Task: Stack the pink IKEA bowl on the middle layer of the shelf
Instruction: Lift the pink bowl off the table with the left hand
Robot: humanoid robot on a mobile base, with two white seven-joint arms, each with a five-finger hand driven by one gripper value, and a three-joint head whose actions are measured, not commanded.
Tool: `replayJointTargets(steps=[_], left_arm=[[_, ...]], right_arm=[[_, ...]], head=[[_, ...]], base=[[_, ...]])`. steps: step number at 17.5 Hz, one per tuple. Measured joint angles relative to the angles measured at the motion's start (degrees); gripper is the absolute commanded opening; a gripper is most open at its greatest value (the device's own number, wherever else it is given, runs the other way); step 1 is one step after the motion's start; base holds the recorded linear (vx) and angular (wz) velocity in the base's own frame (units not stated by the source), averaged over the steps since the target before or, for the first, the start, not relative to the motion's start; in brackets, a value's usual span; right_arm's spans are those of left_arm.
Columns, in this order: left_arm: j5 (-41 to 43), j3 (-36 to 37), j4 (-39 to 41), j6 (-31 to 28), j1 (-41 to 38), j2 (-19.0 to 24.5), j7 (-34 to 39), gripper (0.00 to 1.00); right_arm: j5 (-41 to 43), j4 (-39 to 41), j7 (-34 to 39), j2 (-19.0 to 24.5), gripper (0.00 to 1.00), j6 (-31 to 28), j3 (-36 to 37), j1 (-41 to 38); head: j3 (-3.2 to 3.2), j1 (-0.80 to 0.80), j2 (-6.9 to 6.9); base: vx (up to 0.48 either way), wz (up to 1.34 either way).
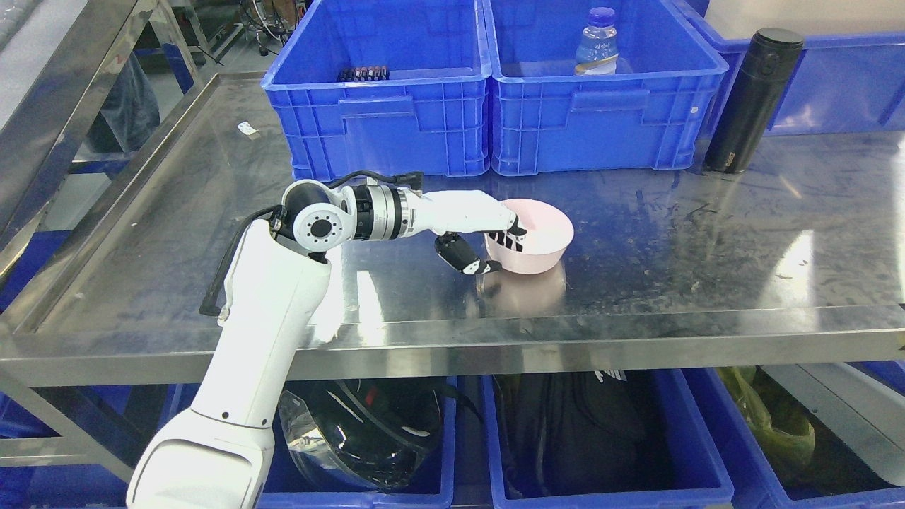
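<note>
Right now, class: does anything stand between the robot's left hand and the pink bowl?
Nothing visible does. The left hand already grips the pink bowl at its near-left rim, fingers over the edge, thumb outside.

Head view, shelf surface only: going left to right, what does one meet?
Small white scrap → left blue bin → left hand gripping the pink bowl → right blue bin, holding a water bottle → black flask.
</note>
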State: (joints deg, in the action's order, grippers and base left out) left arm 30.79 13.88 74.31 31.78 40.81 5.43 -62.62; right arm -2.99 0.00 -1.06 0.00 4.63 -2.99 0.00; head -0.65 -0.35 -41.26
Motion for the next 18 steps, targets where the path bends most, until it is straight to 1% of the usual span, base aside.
replayJointTargets(steps=[8, 12, 18], left_arm=[[-3.09, -4.7, 3.37, 5.87, -0.61, -3.04, 0.32, 0.01], [-3.9, -6.07, 5.73, 6.71, -2.38, -3.87, 0.49, 0.01], [-4.9, -6.02, 8.12, 7.91, -5.1, -4.59, 1.03, 0.01]], right_arm=[[0.0, 0.0, 0.0, 0.0, 1.0, 0.0, 0.0, 0.0], [0.0, 0.0, -0.01, 0.0, 1.0, 0.0, 0.0, 0.0], [0.0, 0.0, -0.04, 0.0, 1.0, 0.0, 0.0, -0.02]], head=[[0.0, 0.0, 0.0], [0.0, 0.0, 0.0], [0.0, 0.0, 0.0]], base=[[0.0, 0.0], [-0.008, 0.1], [-0.033, 0.47]])
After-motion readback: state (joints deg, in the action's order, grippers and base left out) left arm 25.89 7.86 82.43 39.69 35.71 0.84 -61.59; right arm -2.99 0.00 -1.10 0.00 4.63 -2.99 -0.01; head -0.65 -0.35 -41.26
